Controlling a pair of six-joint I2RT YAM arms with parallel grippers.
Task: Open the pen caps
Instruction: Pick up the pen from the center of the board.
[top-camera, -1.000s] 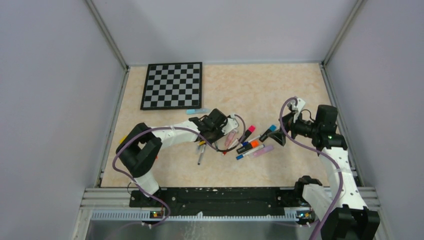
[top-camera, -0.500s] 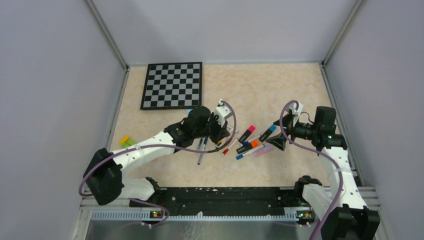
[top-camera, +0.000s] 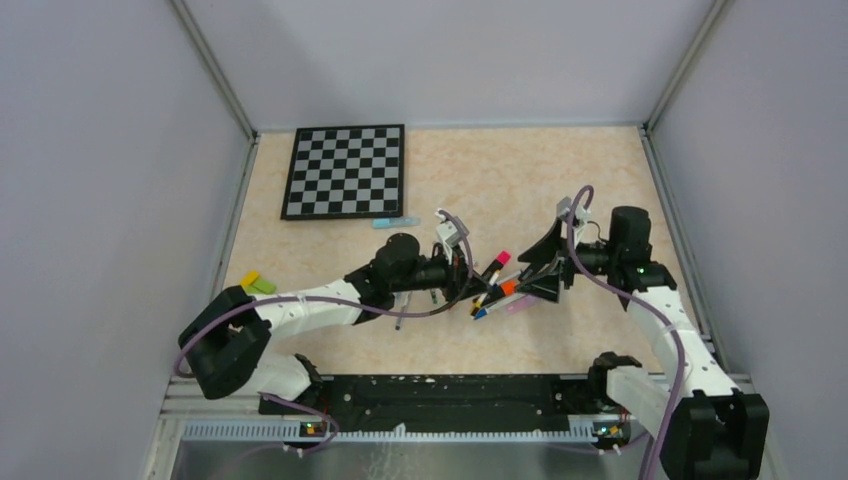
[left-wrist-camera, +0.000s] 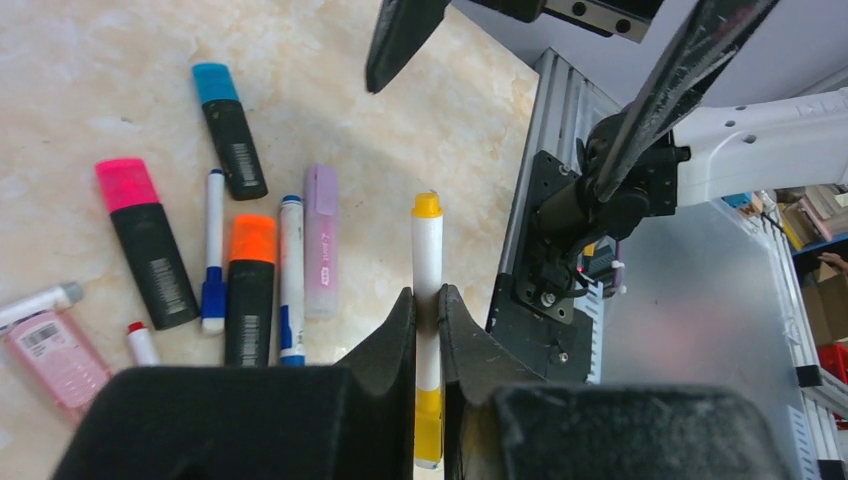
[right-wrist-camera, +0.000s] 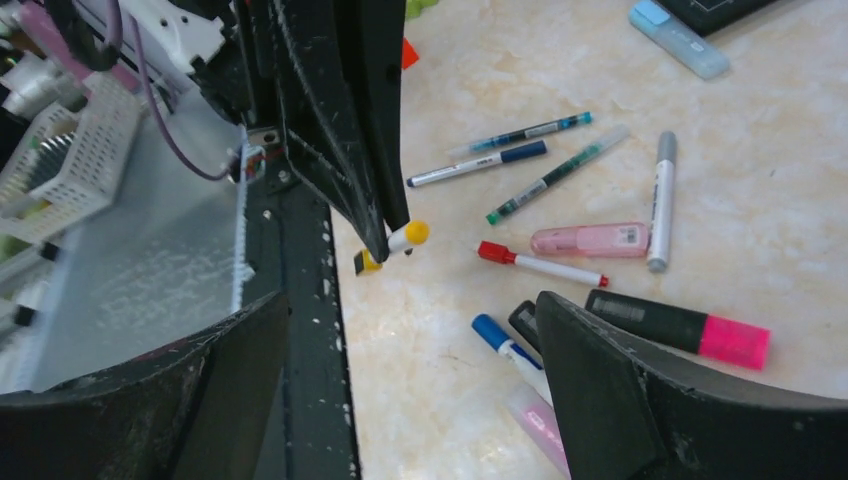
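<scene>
- Left end effector (left-wrist-camera: 427, 305) clamped on a white pen (left-wrist-camera: 427, 255), centre of the left wrist view; its yellow rear end pokes out past the fingertips, above the worktop (left-wrist-camera: 90, 50)
- Right end effector (right-wrist-camera: 415, 300) spread wide, holding nothing; in its own view the yellow rear end sits mid-frame, just ahead of the gap, touching neither finger
- On the worktop, left of the left wrist view: pink marker (left-wrist-camera: 145, 245), blue marker (left-wrist-camera: 230, 120), orange marker (left-wrist-camera: 250, 285), lilac highlighter (left-wrist-camera: 321, 240); caps on
- Chessboard (top-camera: 345, 170) upper left in the top view
</scene>
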